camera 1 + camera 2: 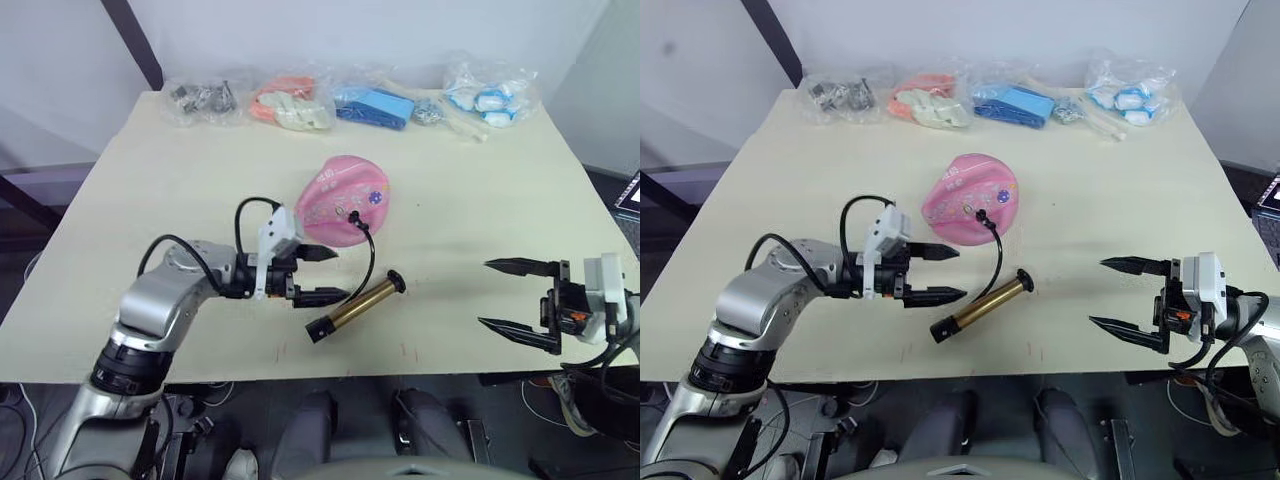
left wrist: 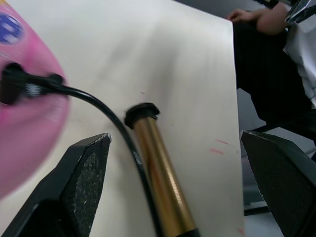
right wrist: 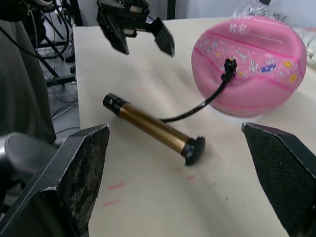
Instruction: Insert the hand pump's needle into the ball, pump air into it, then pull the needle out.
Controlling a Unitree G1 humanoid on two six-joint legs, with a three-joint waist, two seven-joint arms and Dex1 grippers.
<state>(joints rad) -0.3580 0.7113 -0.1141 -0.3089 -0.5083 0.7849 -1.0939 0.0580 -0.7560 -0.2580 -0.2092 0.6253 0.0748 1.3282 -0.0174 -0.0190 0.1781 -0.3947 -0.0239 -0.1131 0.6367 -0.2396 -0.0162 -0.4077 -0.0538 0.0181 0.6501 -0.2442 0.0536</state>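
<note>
The pink ball (image 1: 345, 200), sagging and partly flat, lies mid-table. The hand pump (image 1: 358, 305), a bronze cylinder with black ends, lies on the table in front of it. Its thin black hose (image 1: 372, 255) curves up to a small black fitting (image 1: 355, 215) seated on the ball; the needle itself is hidden. My left gripper (image 1: 338, 274) is open just left of the pump's near end, with nothing between its fingers (image 2: 79, 182). My right gripper (image 1: 484, 293) is open and empty, well to the right of the pump. The right wrist view shows the ball (image 3: 252, 64) and pump (image 3: 153, 126).
Several clear bags line the table's far edge: dark parts (image 1: 200, 100), orange and white items (image 1: 290, 105), blue items (image 1: 375, 105), white and blue items (image 1: 490, 95). Bare table (image 1: 450, 200) lies between the ball and my right gripper. A person's arm (image 2: 256, 19) shows beyond the table edge.
</note>
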